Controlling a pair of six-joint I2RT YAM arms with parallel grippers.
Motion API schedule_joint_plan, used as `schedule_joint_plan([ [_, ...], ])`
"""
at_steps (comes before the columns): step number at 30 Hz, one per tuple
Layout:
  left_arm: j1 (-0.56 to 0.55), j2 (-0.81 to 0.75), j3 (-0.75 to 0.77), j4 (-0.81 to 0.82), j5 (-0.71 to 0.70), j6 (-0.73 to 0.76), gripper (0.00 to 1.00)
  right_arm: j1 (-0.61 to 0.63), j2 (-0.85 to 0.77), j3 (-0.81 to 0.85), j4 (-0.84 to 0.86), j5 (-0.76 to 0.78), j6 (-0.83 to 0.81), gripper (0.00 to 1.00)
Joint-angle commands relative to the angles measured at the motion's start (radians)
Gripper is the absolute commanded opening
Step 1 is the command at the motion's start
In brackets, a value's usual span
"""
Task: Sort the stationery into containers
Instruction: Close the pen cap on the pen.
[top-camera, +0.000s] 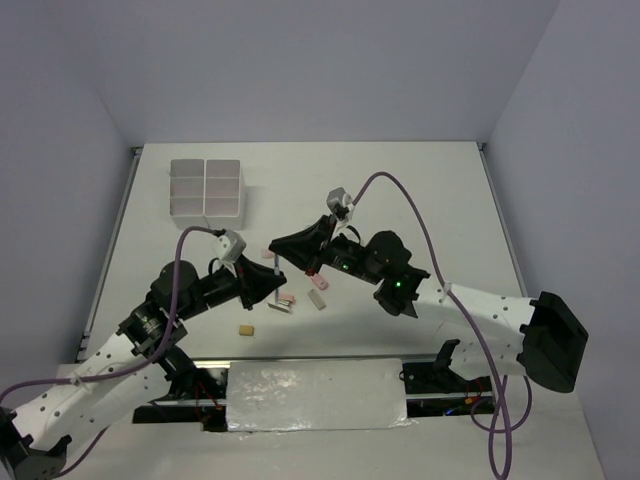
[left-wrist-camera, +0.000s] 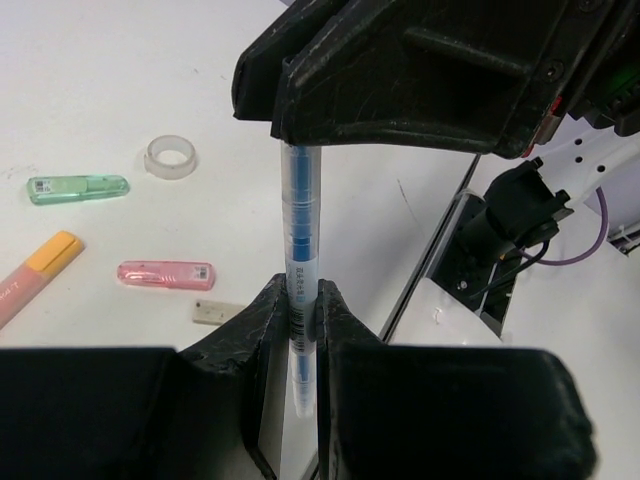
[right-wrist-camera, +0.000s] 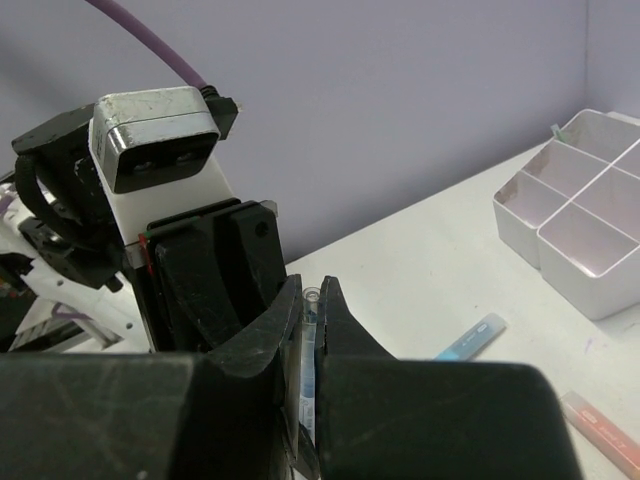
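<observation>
1. The left pincer (left-wrist-camera: 300, 300) is shut tight around the middle of a thin blue pen (left-wrist-camera: 298, 230). The right pincer (right-wrist-camera: 310, 300) is shut tight on one end. So there are two pincers and one pen, and the pen is held between them.
2. The left wrist view shows the small things on the table (top-camera: 400, 190) to the left of the left pincer. There is one clear tape ring (left-wrist-camera: 170, 156), one green highlighter (left-wrist-camera: 78, 188), one pink highlighter (left-wrist-camera: 165, 274), one orange-yellow highlighter (left-wrist-camera: 35, 262) and one small grey eraser (left-wrist-camera: 218, 312). The eraser lies nearest the pincer.
3. Only the right wrist view shows one blue highlighter (right-wrist-camera: 470, 338), lying to the right of the right pincer.
4. Only the top view shows the whole white box (top-camera: 205, 187). It has six square parts and sits well apart from both pincers. One tan block (top-camera: 246, 328) lies near the left pincer.
</observation>
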Motion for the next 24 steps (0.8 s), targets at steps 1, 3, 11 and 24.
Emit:
schedule_joint_plan([
  [1, 0.040, -0.014, 0.156, 0.391, -0.042, -0.017, 0.00, 0.028, 0.063, -0.094, -0.242, -0.143, -0.010, 0.00],
  [3, 0.065, -0.010, 0.161, 0.394, -0.015, -0.029, 0.00, 0.013, 0.050, -0.096, -0.247, -0.133, -0.004, 0.00],
  [11, 0.067, 0.047, 0.103, 0.382, 0.094, 0.023, 0.00, -0.022, -0.061, 0.087, -0.409, -0.057, -0.019, 0.19],
  [24, 0.064, 0.076, 0.009, 0.457, 0.234, 0.087, 0.00, -0.053, -0.121, 0.332, -0.538, 0.059, -0.099, 0.57],
])
